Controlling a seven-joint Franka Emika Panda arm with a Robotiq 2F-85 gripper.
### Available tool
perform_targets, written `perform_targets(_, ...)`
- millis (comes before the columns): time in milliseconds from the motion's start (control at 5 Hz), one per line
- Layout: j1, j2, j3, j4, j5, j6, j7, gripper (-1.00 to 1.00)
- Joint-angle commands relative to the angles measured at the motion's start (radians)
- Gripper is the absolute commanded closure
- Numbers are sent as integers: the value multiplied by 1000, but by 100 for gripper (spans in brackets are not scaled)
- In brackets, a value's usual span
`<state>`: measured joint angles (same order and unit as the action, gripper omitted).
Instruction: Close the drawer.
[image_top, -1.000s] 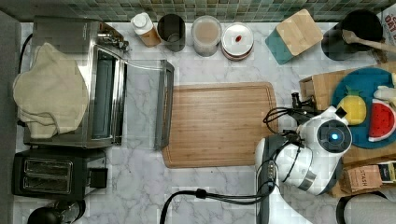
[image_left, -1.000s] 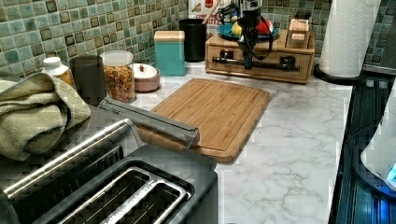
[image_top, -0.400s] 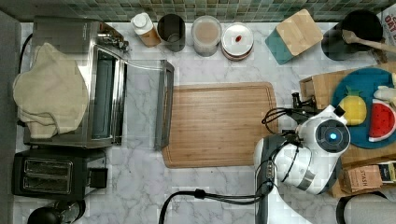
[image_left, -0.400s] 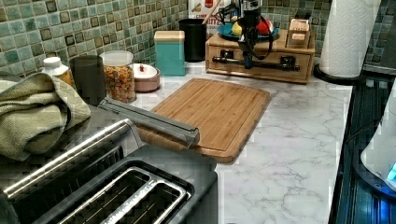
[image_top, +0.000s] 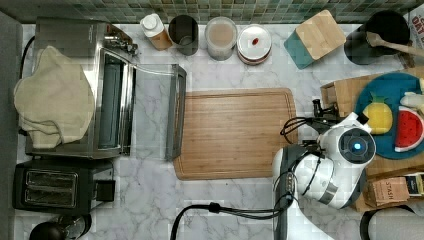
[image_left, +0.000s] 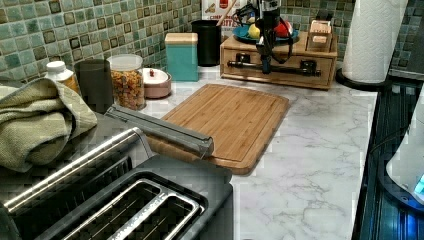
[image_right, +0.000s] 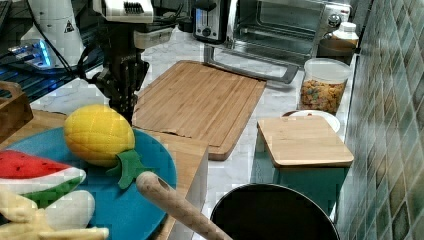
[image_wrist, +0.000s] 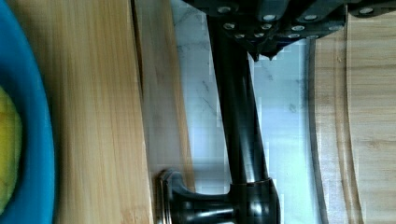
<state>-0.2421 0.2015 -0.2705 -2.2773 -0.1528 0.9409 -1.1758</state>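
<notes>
- Since the earlier frames you have held the arm nearly still at the wooden box (image_left: 280, 62), as the top view shows it; the drawer (image_left: 278, 66) front now sits nearly flush with the box in the left view.
- Your tool (image_left: 265, 64) hangs at the drawer's dark bar handle (image_wrist: 243, 121); I cannot tell how far it is open, or whether it grips the bar or only presses on it.
- The drawer is in the box at the far end of the desk (image_top: 230, 205), under the blue plate (image_right: 145, 200) with the toy pineapple (image_right: 97, 132) and watermelon slice (image_right: 35, 175).
- Risk: if you push off-centre or at an angle, the drawer may jam, or the whole box may slide back and shake the plate.
- Risk: the tool could slip off the rounded bar and strike the box face.
- Nearby: the cutting board (image_top: 235, 132) lies just in front of the box, the toaster oven's open door (image_top: 172, 117) beyond it; neither blocks the drawer.
</notes>
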Motion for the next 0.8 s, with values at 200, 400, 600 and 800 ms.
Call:
perform_targets(200, -115, -27, -114, 63, -19, 2, -54, 100)
perform_targets(400, -103, -26, -126, 63, -15, 2, -57, 100)
perform_targets(600, -108, -26, -121, 63, -17, 2, -55, 100)
perform_targets(800, -96, -26, -133, 63, -13, 2, -58, 100)
